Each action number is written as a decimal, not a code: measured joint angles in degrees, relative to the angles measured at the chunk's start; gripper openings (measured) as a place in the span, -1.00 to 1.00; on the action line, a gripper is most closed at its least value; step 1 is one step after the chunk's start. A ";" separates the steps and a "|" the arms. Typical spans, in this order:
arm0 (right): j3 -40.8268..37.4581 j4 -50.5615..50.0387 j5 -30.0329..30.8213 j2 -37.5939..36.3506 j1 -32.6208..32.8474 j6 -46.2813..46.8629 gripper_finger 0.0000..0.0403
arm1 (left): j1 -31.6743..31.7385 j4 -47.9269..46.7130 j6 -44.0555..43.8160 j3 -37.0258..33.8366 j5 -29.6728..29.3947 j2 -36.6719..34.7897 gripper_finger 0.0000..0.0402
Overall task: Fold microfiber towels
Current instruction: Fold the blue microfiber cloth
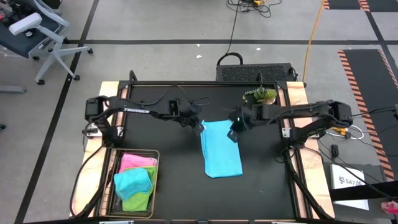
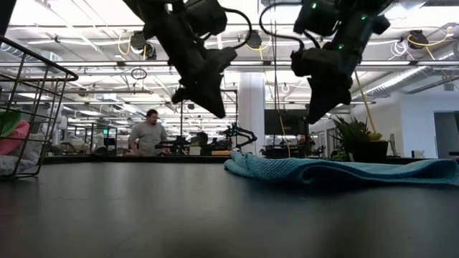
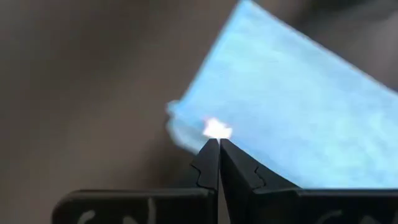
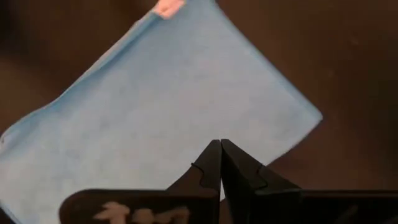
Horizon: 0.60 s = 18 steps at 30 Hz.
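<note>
- While most of the cloths wait, the basket (image 1: pixel 155 186) at the table's (image 1: pixel 168 162) front-left corner holds a heap of towels: a pink towel (image 1: pixel 134 160) at the far end, a teal towel (image 1: pixel 134 182) on top in the middle, and a lime towel (image 1: pixel 138 202) at the near end. None of them looks folded; whether other cloths lie under them I cannot tell.
- Just right of that, the left tool (image 1: pixel 199 128) hangs over the far-left corner of the blue towel (image 1: pixel 221 149), its fingers pressed together on nothing. From table height it is clear of the cloth, not touching it.
- At the table's middle, the blue towel lies flat as a long rectangle running from far to near, slightly slanted. Its edge reads as doubled layers from table height, so I judge it has had one fold.
- Right of it, the right tool (image 1: pixel 234 134) hovers above the towel's far-right corner, fingers likewise pressed together and empty, also raised off the cloth.
- Farther right, near the far edge, stands a plant (image 1: pixel 261 95), not part of the job.
- As for progress, I judge the task early: one towel is part-folded and probably needs a second fold, end to end, before it is done. The towels in the basket are all left to do, and no finished stack shows anywhere on the table.
</note>
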 joint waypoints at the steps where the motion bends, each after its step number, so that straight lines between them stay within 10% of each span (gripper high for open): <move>1: 0.14 -0.05 -1.54 0.00 -1.65 -0.92 -1.00 | -0.04 1.46 -0.17 0.00 1.08 0.58 -0.95; 11: 20.66 -17.34 1.81 -0.11 -8.84 -21.14 -1.00 | -0.09 4.01 -2.69 0.02 -1.80 1.23 -0.96; 18: 20.93 -17.08 1.46 0.00 -10.39 -28.24 -1.00 | -0.04 4.89 -6.75 0.07 -3.87 1.51 -0.95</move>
